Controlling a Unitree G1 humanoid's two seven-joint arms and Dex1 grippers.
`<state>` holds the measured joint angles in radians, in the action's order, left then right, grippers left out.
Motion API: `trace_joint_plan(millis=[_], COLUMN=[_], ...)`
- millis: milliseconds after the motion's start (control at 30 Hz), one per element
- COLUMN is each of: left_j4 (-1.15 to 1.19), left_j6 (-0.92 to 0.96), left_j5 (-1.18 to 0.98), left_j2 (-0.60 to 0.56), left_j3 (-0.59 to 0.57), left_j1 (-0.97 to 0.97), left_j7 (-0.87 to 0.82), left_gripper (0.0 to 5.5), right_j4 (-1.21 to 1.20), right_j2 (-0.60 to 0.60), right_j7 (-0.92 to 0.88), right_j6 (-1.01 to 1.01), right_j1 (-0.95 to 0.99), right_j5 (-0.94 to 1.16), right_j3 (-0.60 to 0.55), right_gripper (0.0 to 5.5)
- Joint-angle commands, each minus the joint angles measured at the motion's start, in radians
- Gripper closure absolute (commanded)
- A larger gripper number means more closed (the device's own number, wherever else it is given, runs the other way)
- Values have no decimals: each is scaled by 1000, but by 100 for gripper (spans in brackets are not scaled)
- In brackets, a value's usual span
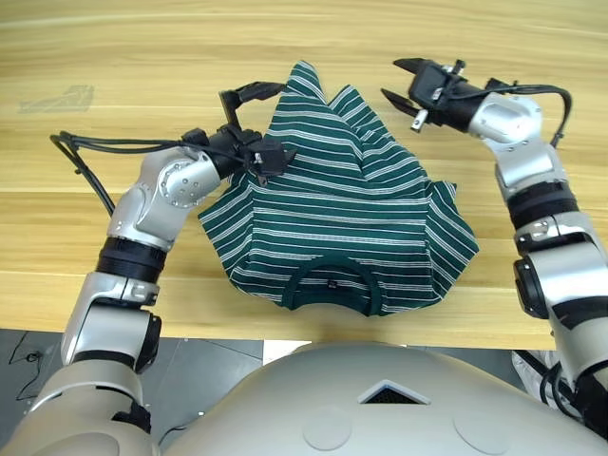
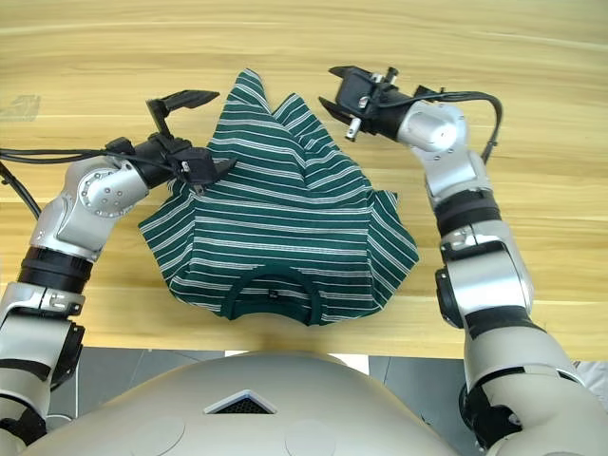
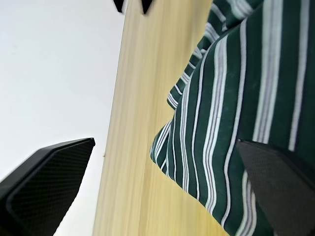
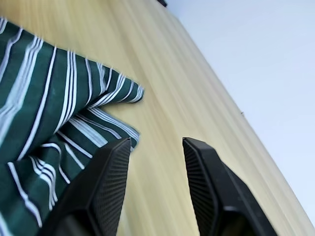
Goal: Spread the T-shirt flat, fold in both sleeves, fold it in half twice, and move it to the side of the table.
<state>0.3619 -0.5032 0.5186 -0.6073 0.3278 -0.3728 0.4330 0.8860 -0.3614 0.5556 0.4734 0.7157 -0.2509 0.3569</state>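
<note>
A dark green T-shirt with white stripes (image 1: 347, 218) lies bunched on the wooden table (image 1: 114, 57), its collar (image 1: 331, 282) toward me and its far hem pulled up into two peaks. My left gripper (image 1: 264, 128) stands open at the shirt's left far edge, one finger raised over the wood and the other resting by the striped cloth (image 3: 236, 98). My right gripper (image 1: 404, 81) hangs open just right of the far peaks, holding nothing. In the right wrist view its fingers (image 4: 110, 187) straddle bare wood beside a corner of the shirt (image 4: 59, 108).
The table's front edge (image 1: 190, 328) runs just below the collar, with dark floor (image 1: 38, 351) beyond it. Bare wood stretches to the far side and to both sides of the shirt.
</note>
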Motion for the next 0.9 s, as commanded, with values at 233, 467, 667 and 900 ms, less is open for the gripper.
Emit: trace_joint_plan(millis=[233,467,667,900], left_j4=[298,354,351,355], left_j6=[-86,-115,-123,-118], left_j5=[57,52,34,34], left_j2=[43,47,16,17], left_j3=[57,70,54,55], left_j1=[-151,-145,-100,-92], left_j7=[-95,-131,-140,-151], left_gripper=[14,14,14,14], right_j4=[335,444,451,449], right_j2=[87,55,-25,-59], right_j7=[-184,-326,-382,-414], right_j6=[53,-24,-30,-46], right_j1=[145,132,119,113], right_j5=[-268,-375,-358,-334], right_j3=[155,220,188,141], right_gripper=[355,355,355,355])
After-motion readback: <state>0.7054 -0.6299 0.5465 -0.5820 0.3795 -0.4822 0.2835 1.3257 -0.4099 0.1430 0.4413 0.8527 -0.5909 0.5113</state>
